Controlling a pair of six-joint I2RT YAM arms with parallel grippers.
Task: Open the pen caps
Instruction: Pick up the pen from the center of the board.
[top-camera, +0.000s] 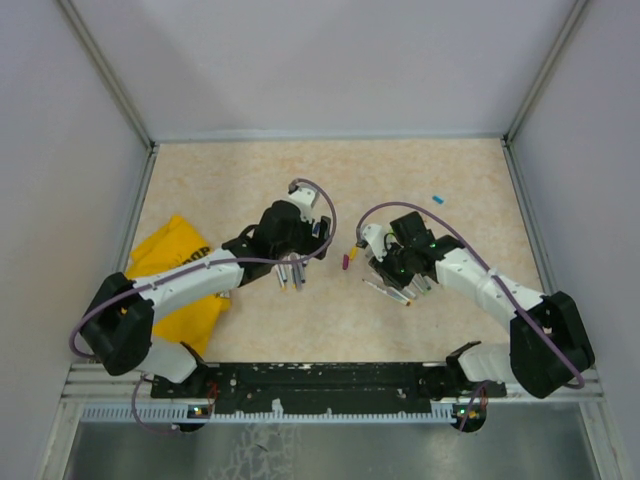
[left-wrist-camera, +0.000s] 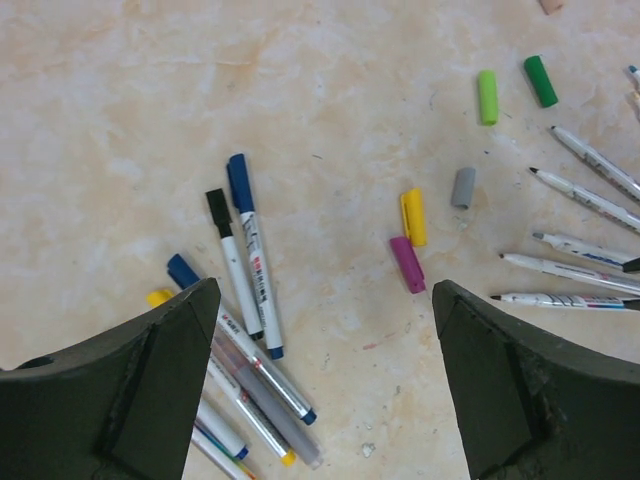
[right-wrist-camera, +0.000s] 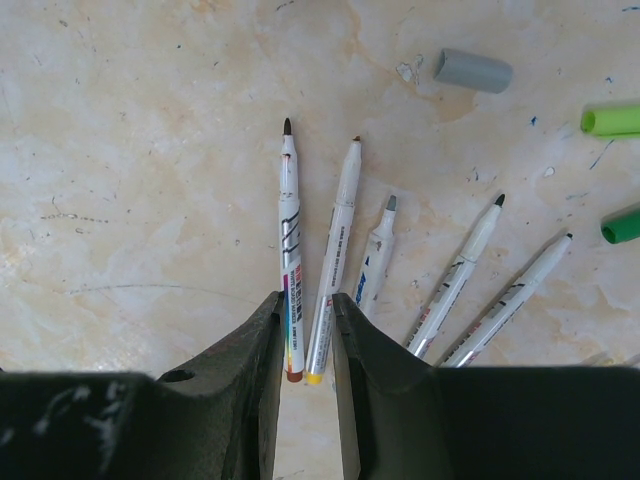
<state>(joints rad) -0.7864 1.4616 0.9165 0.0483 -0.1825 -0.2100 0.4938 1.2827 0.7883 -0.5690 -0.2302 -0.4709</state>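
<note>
Beige surface (left-wrist-camera: 150, 100) lies bare beyond the magenta cap (left-wrist-camera: 407, 264); my left hand (left-wrist-camera: 325, 290) stands wide, my right hand (right-wrist-camera: 308, 297) narrow.

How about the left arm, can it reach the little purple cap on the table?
Probably yes. The left gripper hangs with its jaws wide open, and the purple cap lies flat on bare table just ahead, nothing over it. The yellow cap sits close beside it and might get caught too.

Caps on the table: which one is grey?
The grey cap, the stubby one lying just right of the yellow cap. The other loose ones are a light green cap, a dark green cap and a pink cap.
</note>
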